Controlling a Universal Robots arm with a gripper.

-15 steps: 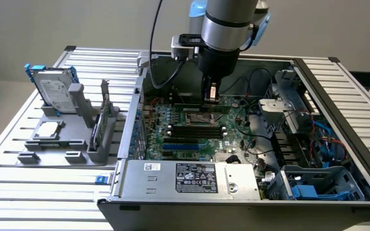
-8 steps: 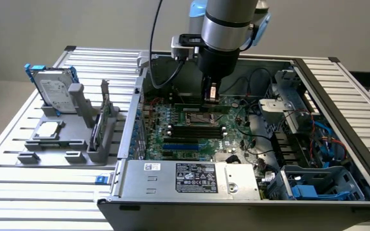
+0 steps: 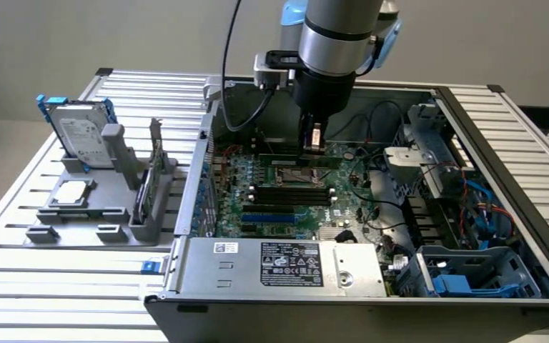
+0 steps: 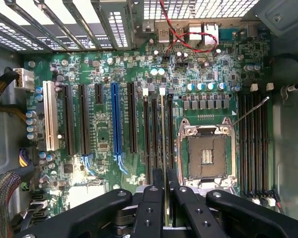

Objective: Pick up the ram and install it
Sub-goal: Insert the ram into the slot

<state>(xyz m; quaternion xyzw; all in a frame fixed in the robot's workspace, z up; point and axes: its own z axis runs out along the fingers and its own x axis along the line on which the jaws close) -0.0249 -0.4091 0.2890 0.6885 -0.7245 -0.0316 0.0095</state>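
1. The ram point(image 3: 292, 160), a long, thin green circuit-board stick with dark chips, looks light and stiff along its length. It is also fragile: a board this thin would likely crack if twisted, and its chips and contact edge should not be squeezed.
2. The soundest hold is across its 2 flat faces near the middle of the upper edge, so that it hangs level and can be pressed straight down.
3. The black 2-fingered claw point(image 3: 314, 146) has that hold. It is clamped on the ram, its pads drawn close with only the board's thickness between them.
4. In the wrist view the ram point(image 4: 162, 129) shows edge-on as a pale line running out from between the black fingers point(image 4: 153, 198) of the claw point(image 4: 165, 174).
5. The ram hangs directly below the claw, inside the open grey metal computer case point(image 3: 274, 264) and over the green motherboard point(image 4: 104, 134).
6. It lies in line with the row of long black memory slots point(image 4: 150, 134), just beside the square silver processor socket point(image 4: 207, 153). Whether its lower edge touches a slot cannot be told.
7. The case stands on a slatted metal surface point(image 3: 26, 286) that spreads well out to either side of the claw.
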